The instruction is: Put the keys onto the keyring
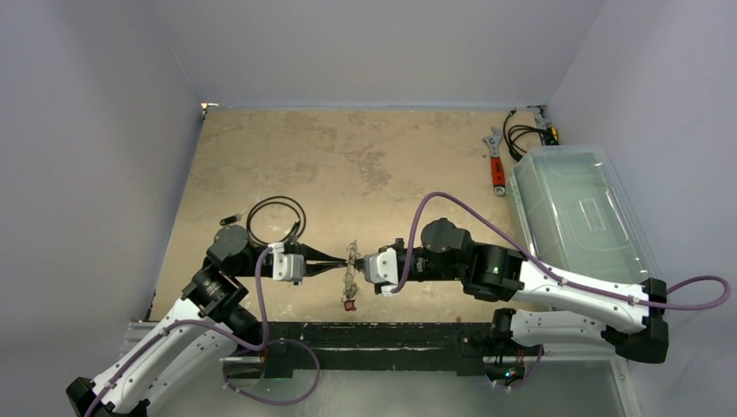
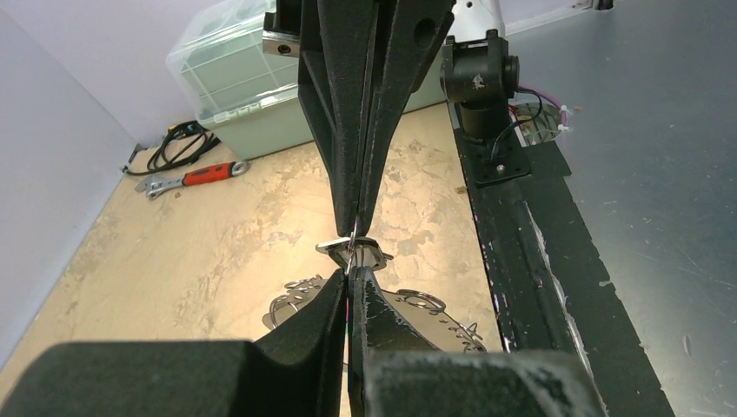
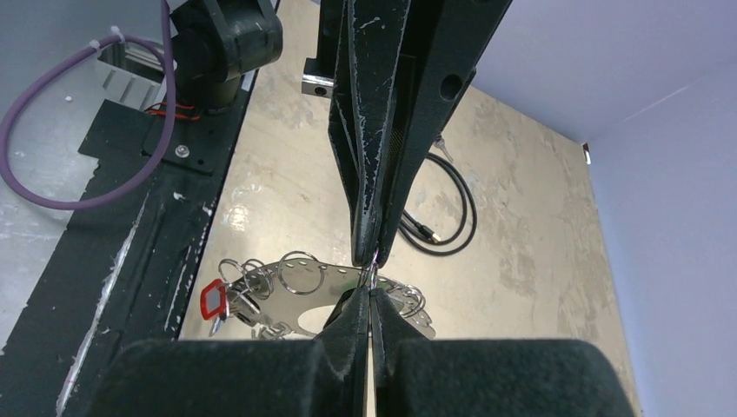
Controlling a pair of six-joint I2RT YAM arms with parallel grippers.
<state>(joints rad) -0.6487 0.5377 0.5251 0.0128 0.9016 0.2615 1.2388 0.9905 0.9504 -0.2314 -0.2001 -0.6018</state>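
Above the table, the keyring is held by both end effectors.

The tan, blotchy tabletop carries a black cable loop at about 8 o'clock. A red-handled wrench lies at 2 o'clock beside a tangle of black cord, and a clear lidded bin sits at 3 o'clock. At 6 o'clock is the keyring with a red-tagged key; it is held up off the table

From above, the keys blur into one streak. Dark fingers hide part of the keyring in both wrist views.
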